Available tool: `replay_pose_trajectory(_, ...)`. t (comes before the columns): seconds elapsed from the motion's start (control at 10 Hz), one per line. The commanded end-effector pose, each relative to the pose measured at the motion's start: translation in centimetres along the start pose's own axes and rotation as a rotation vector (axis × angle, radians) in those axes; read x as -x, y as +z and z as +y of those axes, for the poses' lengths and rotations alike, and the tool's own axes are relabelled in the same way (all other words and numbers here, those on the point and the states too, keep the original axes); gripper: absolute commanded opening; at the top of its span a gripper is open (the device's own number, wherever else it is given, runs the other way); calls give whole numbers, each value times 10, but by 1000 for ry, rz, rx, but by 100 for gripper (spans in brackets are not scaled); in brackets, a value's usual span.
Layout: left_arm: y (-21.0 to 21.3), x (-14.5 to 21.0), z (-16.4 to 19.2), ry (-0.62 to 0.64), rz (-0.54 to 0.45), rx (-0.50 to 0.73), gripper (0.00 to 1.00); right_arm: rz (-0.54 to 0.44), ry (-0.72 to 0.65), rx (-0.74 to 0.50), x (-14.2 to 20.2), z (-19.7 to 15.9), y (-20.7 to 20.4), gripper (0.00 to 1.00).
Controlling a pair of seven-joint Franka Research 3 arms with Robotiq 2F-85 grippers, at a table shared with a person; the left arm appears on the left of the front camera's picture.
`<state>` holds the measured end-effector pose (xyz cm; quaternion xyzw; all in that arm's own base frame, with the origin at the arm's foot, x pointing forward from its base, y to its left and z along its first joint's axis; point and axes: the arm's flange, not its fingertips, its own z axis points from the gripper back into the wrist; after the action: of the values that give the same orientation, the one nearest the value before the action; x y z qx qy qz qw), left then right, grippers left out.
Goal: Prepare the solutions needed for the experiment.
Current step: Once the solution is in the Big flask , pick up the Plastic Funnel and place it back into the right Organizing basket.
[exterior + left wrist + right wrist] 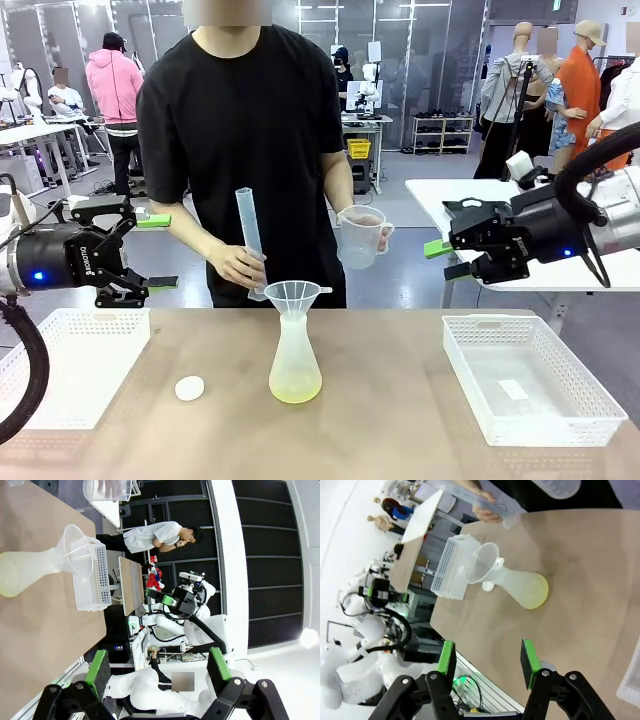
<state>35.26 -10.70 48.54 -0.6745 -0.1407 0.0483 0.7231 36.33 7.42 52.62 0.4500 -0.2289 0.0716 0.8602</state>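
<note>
While the conical flask (296, 355) stands on the table with a funnel (296, 296) in its neck, the pale yellow-green solution (295, 388) lies shallow in its base. Behind the flask a person (240, 120) holds a graduated cylinder (249, 235) and a measuring jug (361, 237). The left gripper (158, 252) hovers well off the flask's left, fingers apart and empty; the right gripper (445, 240) hovers well off its right, likewise spread. A white disc (189, 388) lies near the flask's base.

Table (400, 410): flask (295, 362), left basket (80, 360), right basket (562, 398), white disc (189, 388)
</note>
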Motion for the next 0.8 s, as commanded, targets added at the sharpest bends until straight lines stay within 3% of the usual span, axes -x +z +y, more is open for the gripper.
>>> replay_pose_trajectory(0.0,-2,2,-3,21,-7,24,100,56,105,7,-5,12,-12,66)
replay_pose_trajectory(0.7,-2,2,-3,21,-7,24,100,312,439,154,-24,60,-90,66)
